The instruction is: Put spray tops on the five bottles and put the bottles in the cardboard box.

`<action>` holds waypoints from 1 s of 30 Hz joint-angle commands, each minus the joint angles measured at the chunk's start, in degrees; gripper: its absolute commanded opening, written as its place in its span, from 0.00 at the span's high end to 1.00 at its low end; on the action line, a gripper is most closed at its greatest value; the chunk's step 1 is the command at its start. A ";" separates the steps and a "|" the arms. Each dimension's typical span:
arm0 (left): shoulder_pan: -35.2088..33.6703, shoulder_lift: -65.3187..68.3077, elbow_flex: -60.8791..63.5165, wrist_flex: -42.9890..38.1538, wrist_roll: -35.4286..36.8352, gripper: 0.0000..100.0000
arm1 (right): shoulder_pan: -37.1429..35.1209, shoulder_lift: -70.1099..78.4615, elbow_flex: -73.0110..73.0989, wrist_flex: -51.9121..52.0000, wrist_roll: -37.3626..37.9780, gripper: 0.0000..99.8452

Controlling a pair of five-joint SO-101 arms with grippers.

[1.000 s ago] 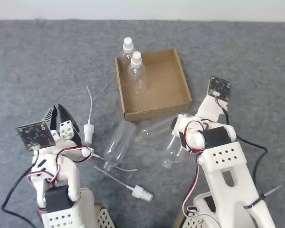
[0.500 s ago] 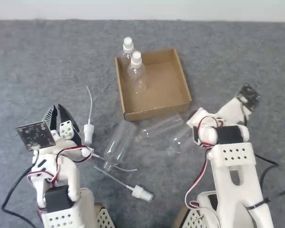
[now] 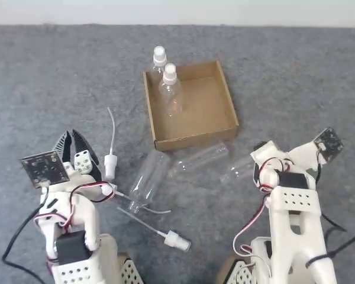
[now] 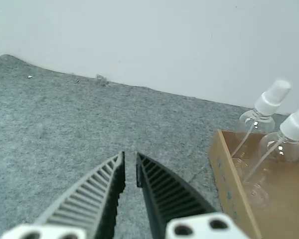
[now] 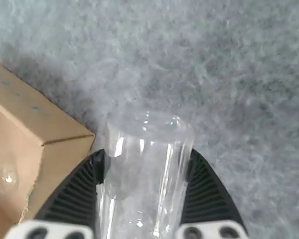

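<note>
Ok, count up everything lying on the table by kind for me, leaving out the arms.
Bottles with spray tops: 2
Bottles without tops: 3, one of them in the right gripper
Loose spray tops: 3, one partly hidden by the left arm
Cardboard box: 1
Total: 9

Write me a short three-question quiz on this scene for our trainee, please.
1. True or false: the left claw is empty.
2. How many bottles with spray tops stand at the cardboard box?
3. The right claw grips: A) a loose spray top, B) a clear bottle, C) the box wall.
Key: 1 true; 2 two; 3 B.
</note>
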 commanded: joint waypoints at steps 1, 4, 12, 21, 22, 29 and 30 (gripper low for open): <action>-0.35 -0.44 -0.66 -2.02 0.26 0.96 | 0.40 -2.59 -0.70 -0.13 -0.18 0.99; -0.35 -0.44 -0.66 -2.02 0.26 0.96 | 0.22 -2.86 -0.88 1.45 -0.18 0.91; -0.35 -0.44 -0.66 -2.02 0.26 0.96 | -0.04 -3.12 -0.88 2.95 -0.09 0.85; -0.35 -0.44 -0.66 -2.02 0.26 0.96 | -1.19 -3.21 -10.90 13.49 -0.18 0.84; -0.35 -0.44 -0.66 -2.02 0.26 0.96 | -1.71 -3.21 -12.40 15.43 -0.18 0.84; -0.35 -0.44 -0.66 -2.02 0.26 0.96 | -4.62 -2.68 -16.70 21.05 -0.09 0.84; -0.44 -0.44 -0.66 -2.02 0.26 0.96 | -4.70 -2.51 -16.70 20.97 -0.09 0.83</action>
